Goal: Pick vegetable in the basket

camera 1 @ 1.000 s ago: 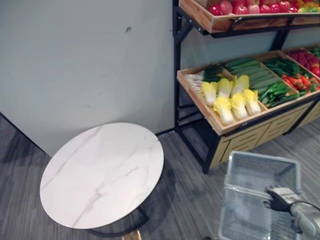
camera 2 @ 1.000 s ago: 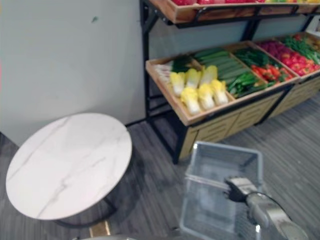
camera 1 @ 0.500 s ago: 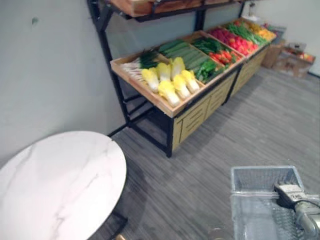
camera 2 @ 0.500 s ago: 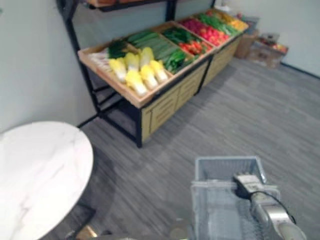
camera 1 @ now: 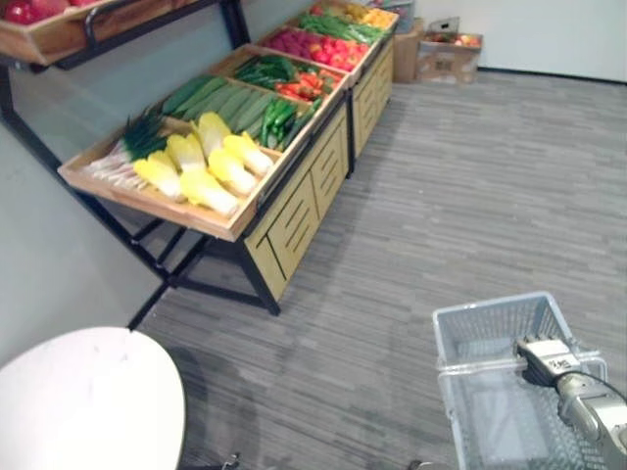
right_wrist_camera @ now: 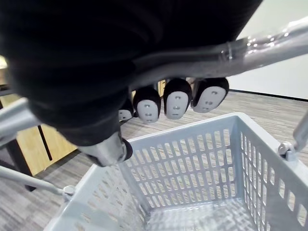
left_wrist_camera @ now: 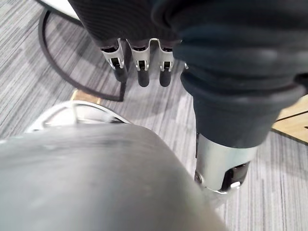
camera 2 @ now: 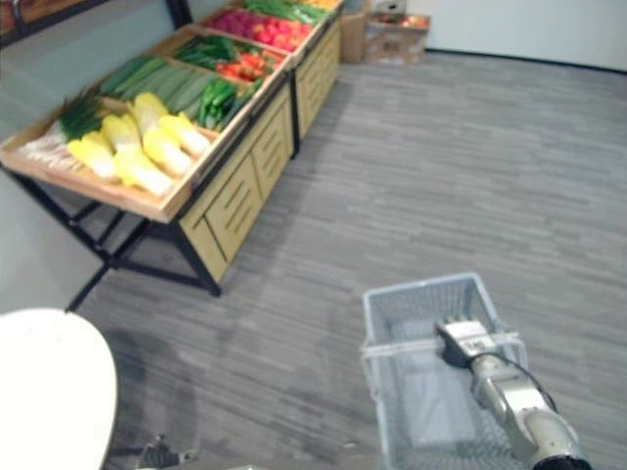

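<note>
Right hand [camera 1: 547, 356]: I am gripping the basket [camera 1: 487, 315] by its handle [right_wrist_camera: 262, 44], fingers curling round it.
Left hand [left_wrist_camera: 140, 67]: I am hanging it loose, fingers straight, carrying nothing.
Vegetables [camera 1: 211, 162]: lying on the wooden stand [camera 1: 294, 223], well apart from the basket.

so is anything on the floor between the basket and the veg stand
Nothing visible. Bare carpet lies between the basket, hanging by its handle from the right hand, and the vegetable stand. The round table stands off to the left, out of that path.
</note>
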